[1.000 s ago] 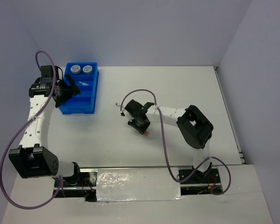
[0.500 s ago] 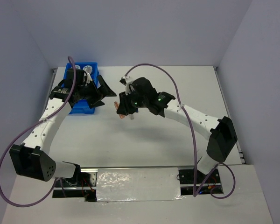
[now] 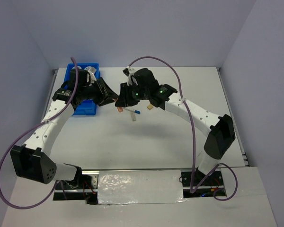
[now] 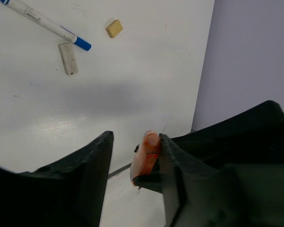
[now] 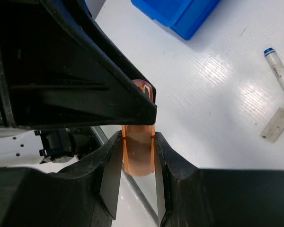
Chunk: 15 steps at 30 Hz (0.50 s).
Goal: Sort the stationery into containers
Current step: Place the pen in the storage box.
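A short orange stick (image 5: 138, 153) is clamped between the fingers of my right gripper (image 5: 138, 142), which hangs above the table just right of the blue tray (image 3: 87, 109). My left gripper (image 4: 135, 142) meets it there, jaws either side of the same stick (image 4: 146, 156). The stick rests against the left gripper's right finger, with a gap to the other finger. On the table lie a white pen with a blue cap (image 4: 47, 23), a beige eraser (image 4: 113, 28) and a pale eraser (image 4: 68, 58). A tape roll (image 3: 91, 71) shows in the tray's far end.
The tray (image 5: 180, 14) stands at the table's far left, partly covered by the left arm in the top view. The pen (image 3: 131, 111) and erasers (image 3: 150, 107) lie under the right arm. Grey walls close the back and both sides.
The right arm lifted the orange stick and carried it left toward the tray. The left arm swung out from the tray to meet it, and its jaws narrowed around the stick.
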Available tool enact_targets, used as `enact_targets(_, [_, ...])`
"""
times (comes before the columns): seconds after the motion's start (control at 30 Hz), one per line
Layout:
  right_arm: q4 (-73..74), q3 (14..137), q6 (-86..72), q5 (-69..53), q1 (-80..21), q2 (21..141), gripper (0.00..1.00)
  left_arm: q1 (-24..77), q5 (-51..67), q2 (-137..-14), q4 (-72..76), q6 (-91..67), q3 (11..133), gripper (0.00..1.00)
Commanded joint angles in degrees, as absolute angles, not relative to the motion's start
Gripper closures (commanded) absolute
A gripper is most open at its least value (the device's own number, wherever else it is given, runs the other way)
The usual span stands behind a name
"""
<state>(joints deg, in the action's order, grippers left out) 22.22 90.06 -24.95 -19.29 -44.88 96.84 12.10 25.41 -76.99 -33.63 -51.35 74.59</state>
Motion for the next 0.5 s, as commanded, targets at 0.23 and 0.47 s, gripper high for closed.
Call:
enact_targets(0.23, [29.3, 100.8, -27.1, -19.2, -44.1, 102.8, 0.84, 12.6, 27.2, -78.1, -30.2, -50.6, 77.3, 0.88])
enact_targets(0.47, [22.9, 94.8, -32.5, -24.8, -38.5, 100.6, 0.00, 10.1, 16.6, -82.3, -34.3, -45.6, 83.3, 1.00])
